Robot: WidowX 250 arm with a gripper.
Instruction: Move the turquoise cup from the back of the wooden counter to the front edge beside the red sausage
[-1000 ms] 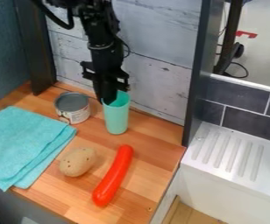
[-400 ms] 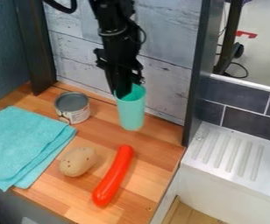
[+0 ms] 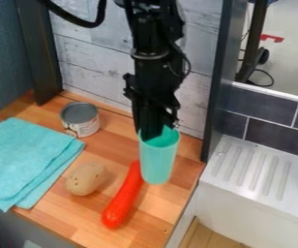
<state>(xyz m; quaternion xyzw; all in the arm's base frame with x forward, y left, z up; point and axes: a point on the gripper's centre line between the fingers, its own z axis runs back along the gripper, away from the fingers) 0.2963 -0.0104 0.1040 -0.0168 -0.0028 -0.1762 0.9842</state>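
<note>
Above the wooden worktop, the jaws are pinching the teal cup by its rim, apparently so it is hanging upright near the red sausage.

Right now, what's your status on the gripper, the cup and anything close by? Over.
Gripper at the turquoise cup's rim, jaws gripping it. Cup roughly upright. Red sausage close by its lower end, contact unclear; potato past that.

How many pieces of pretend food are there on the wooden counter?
2: a brown potato, right of the turquoise cloth, and a red sausage, its upper end partly behind the turquoise cup. Any under the cloth would be hidden.
</note>
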